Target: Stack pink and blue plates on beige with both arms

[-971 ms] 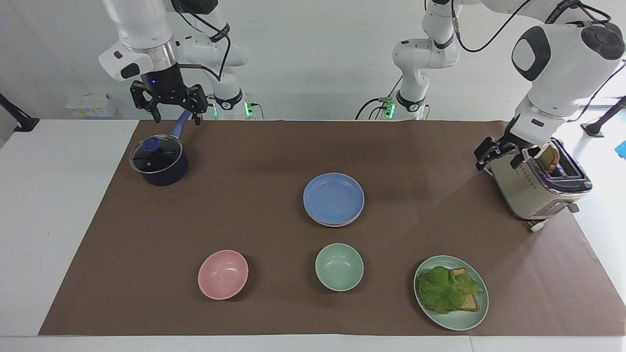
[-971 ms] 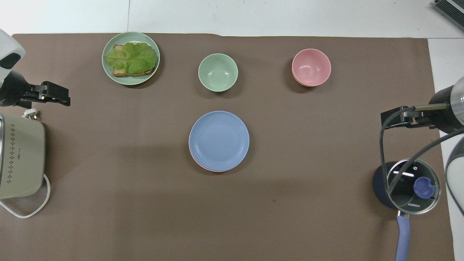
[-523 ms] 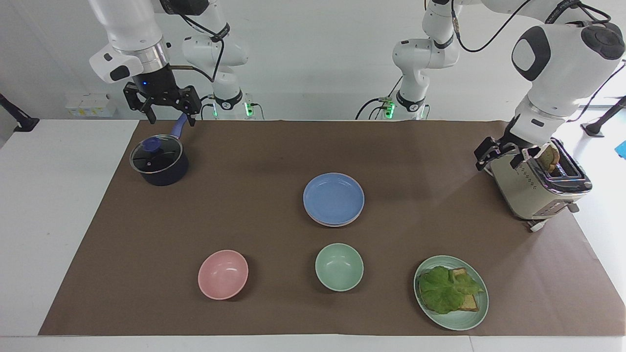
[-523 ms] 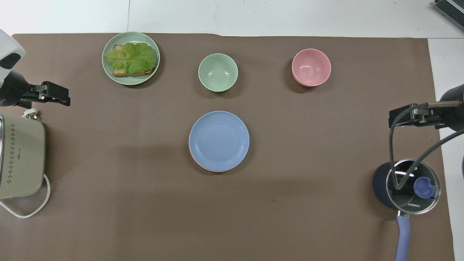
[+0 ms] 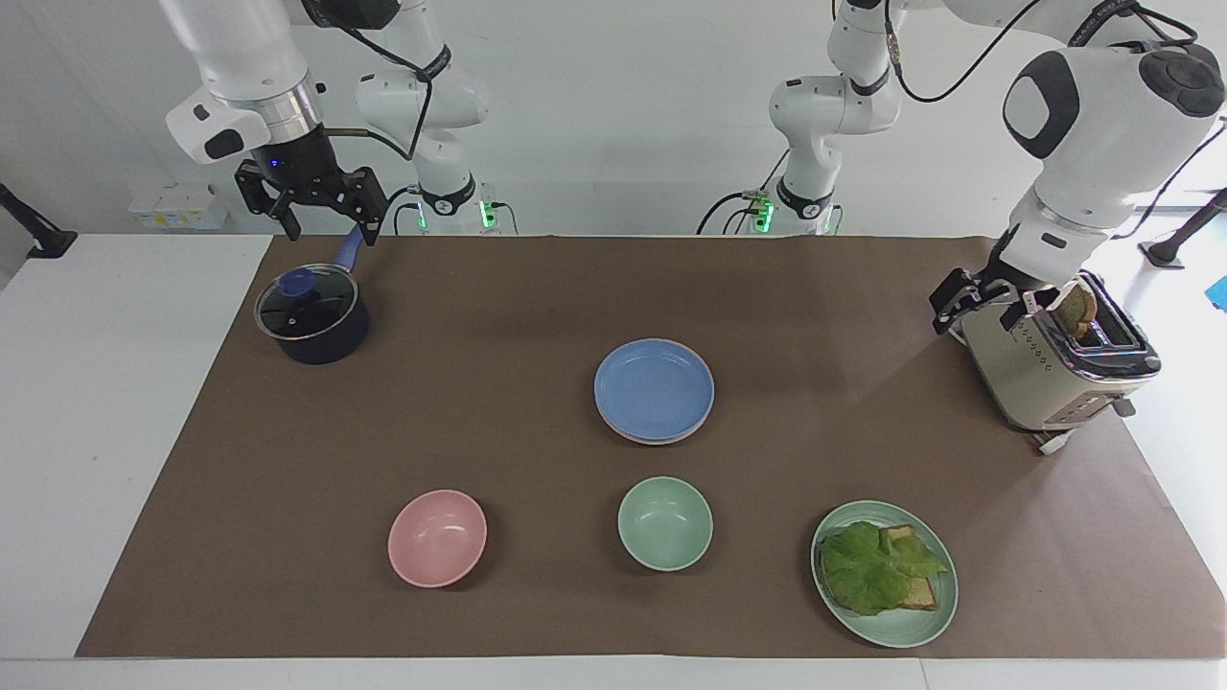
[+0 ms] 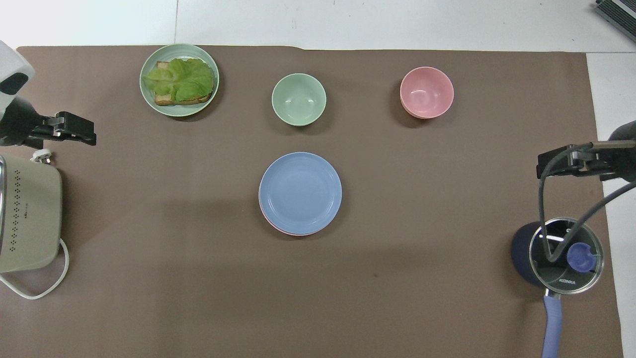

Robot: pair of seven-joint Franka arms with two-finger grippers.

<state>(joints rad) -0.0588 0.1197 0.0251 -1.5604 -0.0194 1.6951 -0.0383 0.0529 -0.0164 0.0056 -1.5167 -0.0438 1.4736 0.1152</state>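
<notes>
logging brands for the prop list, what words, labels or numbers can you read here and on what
"KONKA" in white letters, on the glass lid of the dark blue saucepan at the right arm's end of the table.
A small dark mark on the side of the beige metal toaster at the left arm's end: too small to read.
No lettering shows on the plates, the bowls or either arm.

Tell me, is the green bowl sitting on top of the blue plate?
No, the green bowl stands by itself on the brown mat, apart from the blue plate and farther from the robots.
</notes>
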